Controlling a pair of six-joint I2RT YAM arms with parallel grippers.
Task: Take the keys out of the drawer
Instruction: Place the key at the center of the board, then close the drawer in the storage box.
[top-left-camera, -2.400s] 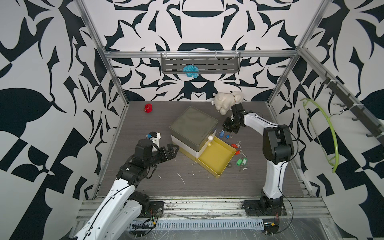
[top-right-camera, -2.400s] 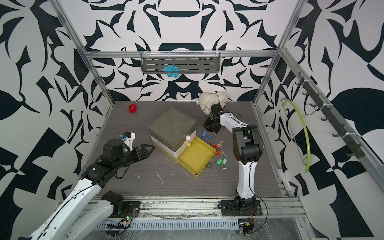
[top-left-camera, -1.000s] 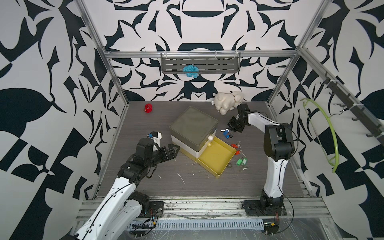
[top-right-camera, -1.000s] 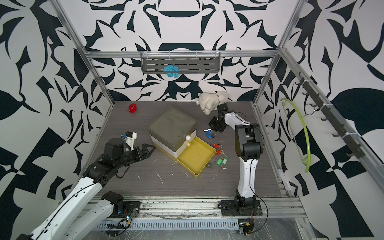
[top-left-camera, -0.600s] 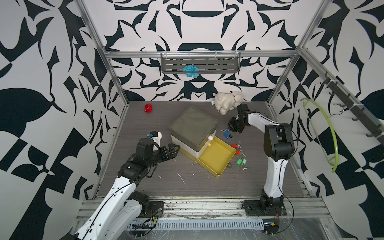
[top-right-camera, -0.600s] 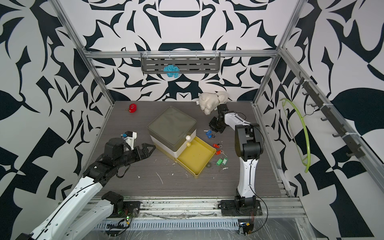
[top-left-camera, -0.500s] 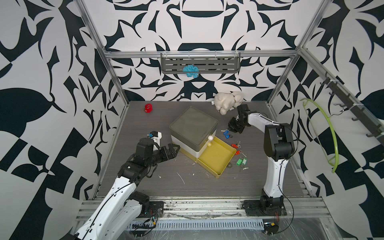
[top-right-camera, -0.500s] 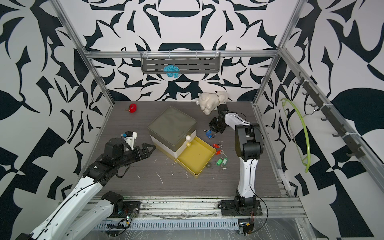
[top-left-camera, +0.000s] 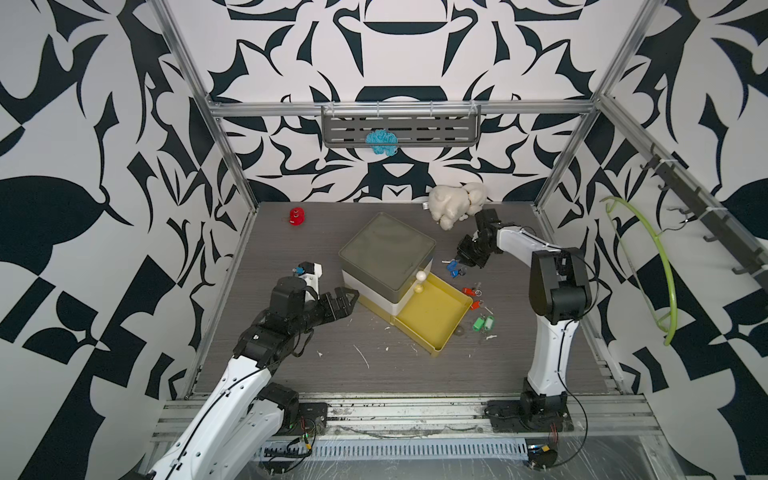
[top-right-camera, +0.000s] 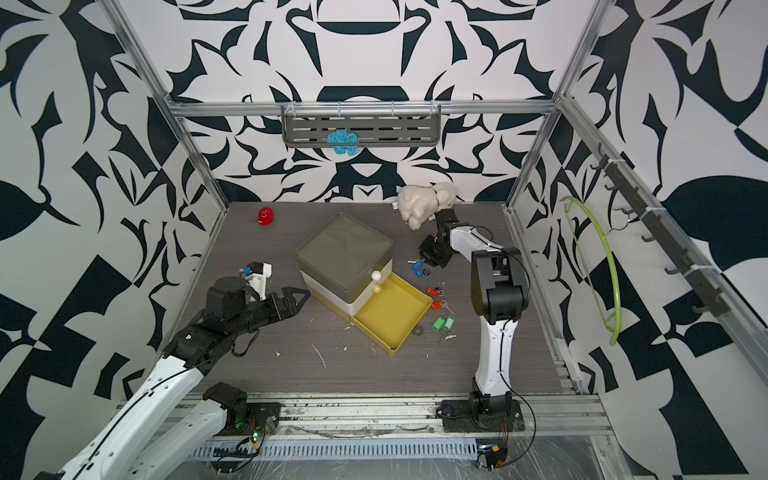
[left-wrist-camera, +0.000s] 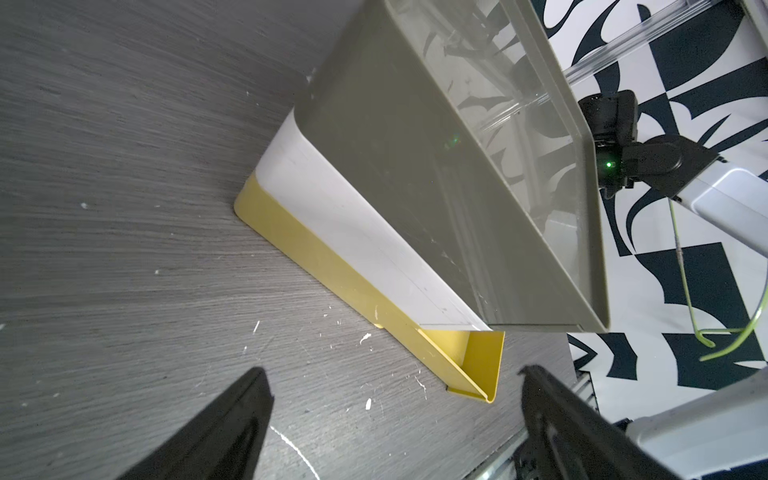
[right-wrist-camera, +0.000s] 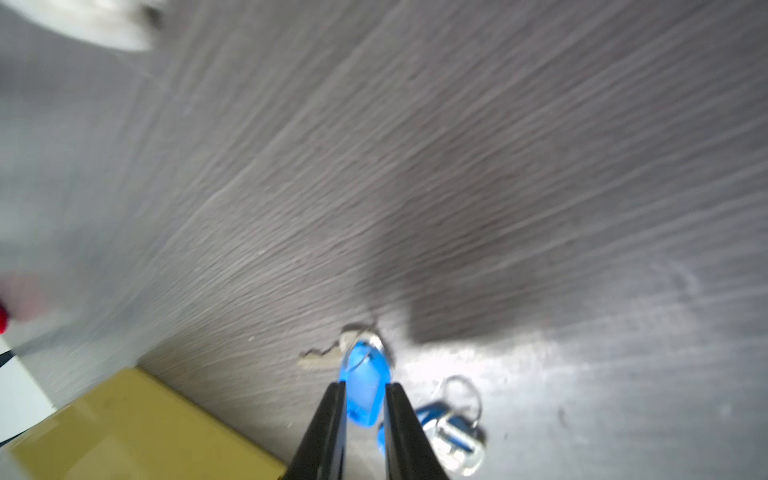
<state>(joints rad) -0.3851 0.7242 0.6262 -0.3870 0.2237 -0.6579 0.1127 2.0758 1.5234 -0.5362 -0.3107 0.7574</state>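
The left arm is closest to us. It hangs by the side of the unit with its jaws spread wide and nothing between them. We'd leave it parked there, out of the way.

The yellow drawer is pulled out and looks cleared from above. So we reckon this is the tail end: setting the last keys down on the bench.

To do that drop well, we'd open the right jaws a good bit wider before lifting, then go straight up with no sideways drift. The ring and key dangle loose off the tag, so a half-open lift could snag it. That might flick it into its neighbour or against the drawer wall.

As for where things are, the green keys lie just off the drawer's front corner. The red keys are a bit further along its side. Both sets are well clear of either jaws.

Further back, the blue keys lie beside the unit, right under the tip of the right arm. In the right wrist view one blue tag sits dead between the two jaws and fills the slim gap, with its key poking past the tips. The other blue one lies just outside them. We can't tell whether they're pinching the tag or only straddling it.
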